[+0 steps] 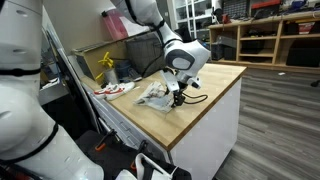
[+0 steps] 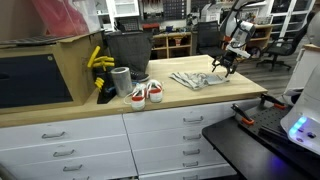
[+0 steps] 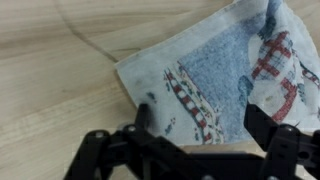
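Note:
A crumpled cloth (image 3: 215, 75), pale blue and white with red checked trim, lies on the wooden countertop (image 3: 50, 90). In the wrist view my gripper (image 3: 200, 122) hangs just above its near corner, jaws wide apart, one finger on each side of the cloth's edge, nothing between them. In both exterior views the cloth (image 1: 155, 95) (image 2: 195, 79) lies spread on the counter and the gripper (image 1: 176, 93) (image 2: 224, 64) is low over its end nearest the counter's edge.
A pair of red-and-white sneakers (image 2: 146, 93) and a grey cup (image 2: 121, 82) stand on the counter. A dark bin (image 2: 127, 52) and a yellow object (image 2: 98, 60) are behind them. A thin dark cable (image 3: 85, 35) curves over the wood. The counter edge (image 1: 205, 110) is close.

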`<state>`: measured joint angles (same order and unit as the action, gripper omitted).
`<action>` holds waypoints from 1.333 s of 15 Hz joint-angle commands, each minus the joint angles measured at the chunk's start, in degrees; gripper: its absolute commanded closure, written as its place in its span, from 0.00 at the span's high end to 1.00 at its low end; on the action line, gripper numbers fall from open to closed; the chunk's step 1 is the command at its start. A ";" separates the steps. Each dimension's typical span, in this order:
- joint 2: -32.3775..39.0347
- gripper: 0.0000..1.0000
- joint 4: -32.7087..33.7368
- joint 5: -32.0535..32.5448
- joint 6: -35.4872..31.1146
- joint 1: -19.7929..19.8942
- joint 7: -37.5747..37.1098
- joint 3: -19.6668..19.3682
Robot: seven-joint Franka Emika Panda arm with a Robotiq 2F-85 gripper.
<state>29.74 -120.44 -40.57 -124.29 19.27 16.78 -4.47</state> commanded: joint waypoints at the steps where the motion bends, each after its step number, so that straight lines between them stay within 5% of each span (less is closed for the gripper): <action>1: -1.10 0.68 -2.09 -5.22 -1.98 0.83 5.17 1.22; 10: -1.33 0.01 -2.55 -8.33 -0.19 0.76 10.37 0.28; 20: -9.05 0.02 -3.55 -2.76 5.26 -2.90 3.28 -0.48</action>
<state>26.04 -121.81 -45.51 -121.34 18.79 24.12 -4.28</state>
